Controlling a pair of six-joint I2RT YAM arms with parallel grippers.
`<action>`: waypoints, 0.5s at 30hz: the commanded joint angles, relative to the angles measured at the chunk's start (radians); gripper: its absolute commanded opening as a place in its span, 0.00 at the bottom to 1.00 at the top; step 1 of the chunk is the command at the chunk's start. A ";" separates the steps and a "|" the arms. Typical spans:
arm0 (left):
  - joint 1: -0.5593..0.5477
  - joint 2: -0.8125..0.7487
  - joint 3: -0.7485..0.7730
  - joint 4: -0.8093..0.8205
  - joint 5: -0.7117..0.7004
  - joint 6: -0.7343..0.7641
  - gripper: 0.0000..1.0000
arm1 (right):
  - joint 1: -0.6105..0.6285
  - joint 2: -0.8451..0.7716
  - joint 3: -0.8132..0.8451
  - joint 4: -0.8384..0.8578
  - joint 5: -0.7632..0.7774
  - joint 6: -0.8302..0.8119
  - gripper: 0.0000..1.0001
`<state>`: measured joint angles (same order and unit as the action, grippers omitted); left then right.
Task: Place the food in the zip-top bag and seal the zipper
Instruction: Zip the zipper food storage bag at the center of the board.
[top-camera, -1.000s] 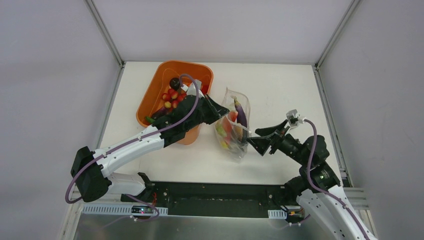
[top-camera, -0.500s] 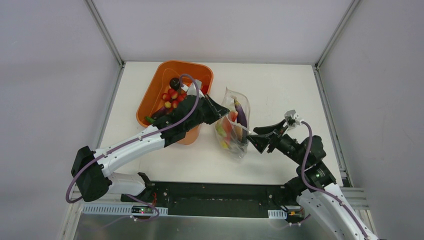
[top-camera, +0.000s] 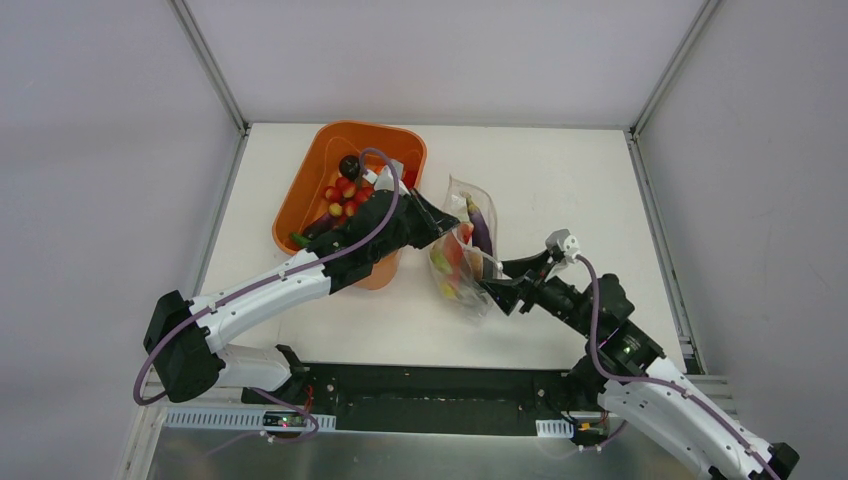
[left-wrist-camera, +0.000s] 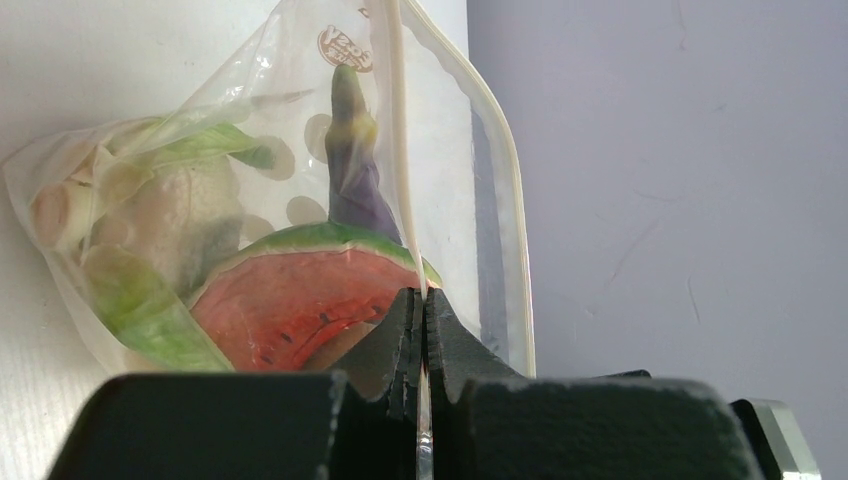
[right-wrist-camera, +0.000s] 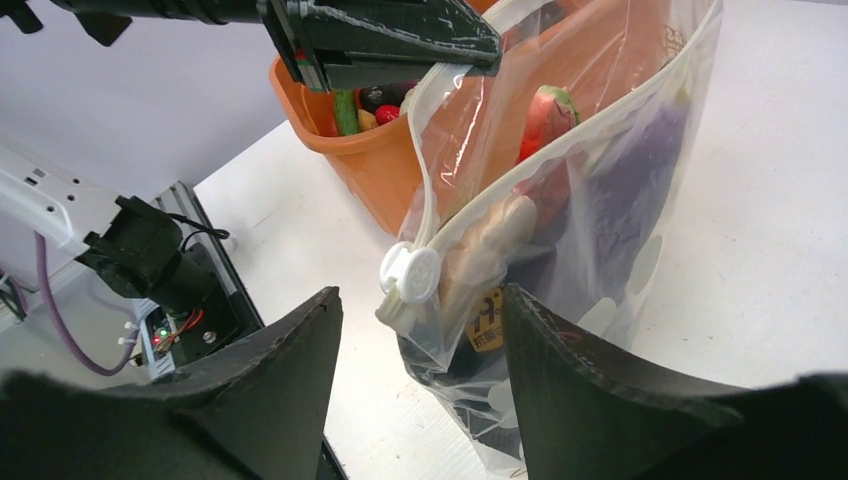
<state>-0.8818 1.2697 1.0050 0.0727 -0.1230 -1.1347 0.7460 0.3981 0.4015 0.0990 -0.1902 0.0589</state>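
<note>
The left arm is stretched from the near left corner of the counter toward its middle, with the forearm passing over the near rim of the orange tub (top-camera: 395, 140). The left gripper (top-camera: 448, 222) is held at the left side of the zip-top bag (top-camera: 463, 262). Its jaws are pressed together on the zipper (left-wrist-camera: 398, 150), so that the pale strip is pinched between them.

The right arm is bent up from the near right corner, and the right gripper (right-wrist-camera: 420, 300) is pointed at the bag's near end. Its jaws are spread, and the white round slider (right-wrist-camera: 411, 274) is seen between them, touching neither finger.

The bag is propped up near the middle of the counter (top-camera: 570, 180), just right of the tub, with its mouth parted beyond the slider. A purple eggplant (top-camera: 482, 225), a red melon slice (left-wrist-camera: 290, 300) and pale green pieces are held inside it. More food (top-camera: 343, 192) is seen in the tub.

The bag is kept well apart from the far and right edges, with white counter showing between. The near edge is closer, and the tub wall is just beside the bag on the left.
</note>
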 joint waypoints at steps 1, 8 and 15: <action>0.007 0.002 0.021 0.062 -0.005 -0.011 0.00 | 0.050 -0.003 -0.031 0.081 0.108 -0.051 0.62; 0.008 -0.004 0.015 0.067 0.003 -0.014 0.00 | 0.081 -0.021 -0.107 0.243 0.182 -0.127 0.52; 0.008 -0.006 0.016 0.067 0.006 -0.014 0.00 | 0.086 0.024 -0.108 0.340 0.221 -0.118 0.43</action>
<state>-0.8818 1.2697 1.0050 0.0834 -0.1226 -1.1381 0.8246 0.4110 0.2871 0.2787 -0.0071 -0.0471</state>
